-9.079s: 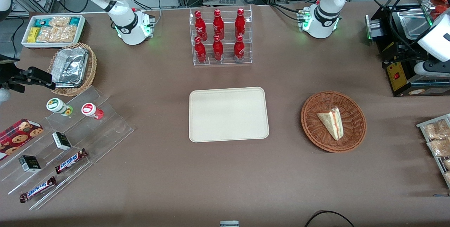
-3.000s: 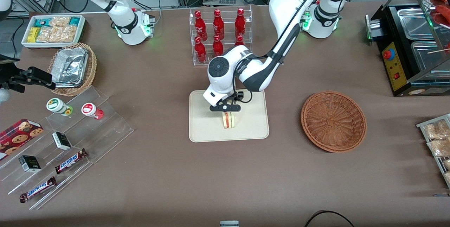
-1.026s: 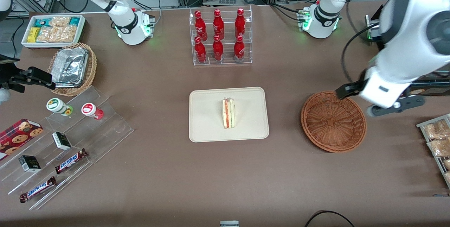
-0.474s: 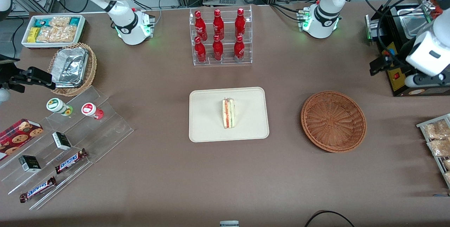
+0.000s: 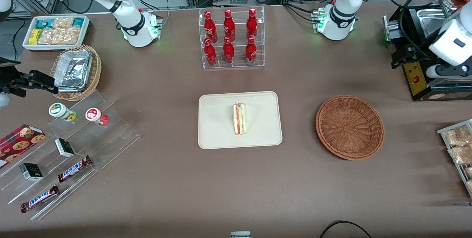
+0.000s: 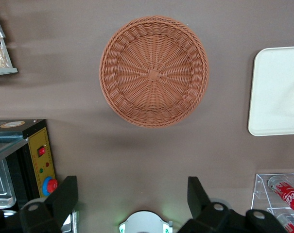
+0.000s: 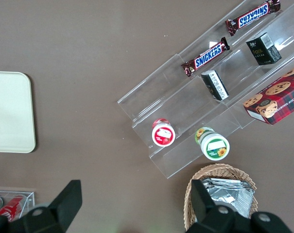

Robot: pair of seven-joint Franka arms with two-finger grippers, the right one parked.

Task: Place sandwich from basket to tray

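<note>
A: Start at the parked arm's end of the tabletop (image 5: 166,193). What is there?

B: A clear stepped rack (image 5: 70,153) with Snickers bars (image 5: 73,168) and small jars, cut off by the frame edge. Then the tray (image 5: 217,134) lies mid-table, nearer the front camera than the rack of red bottles (image 5: 231,38).

A: And the sandwich (image 5: 239,119)?

B: It stands on the tray, about central, on one bread face's edge with the red and green filling stripe facing up. Its long axis runs from the bottle rack toward the front camera, with the narrow tip pointing at the rack.

A: Does the wrist camera show it?

B: Only a pale sliver at the frame edge; the tray itself is cut off there too.

A: The basket (image 5: 350,127)?

B: It sits well apart from the tray, toward the working arm's end, with nothing in it.

A: And the hand (image 6: 132,199)?

B: Raised high above the tabletop, beside the black machine (image 5: 420,72) and apart from the basket. Its fingers (image 6: 64,196) are spread wide, released, grasping nothing. In the front view the arm's white body hides most of it.
</note>
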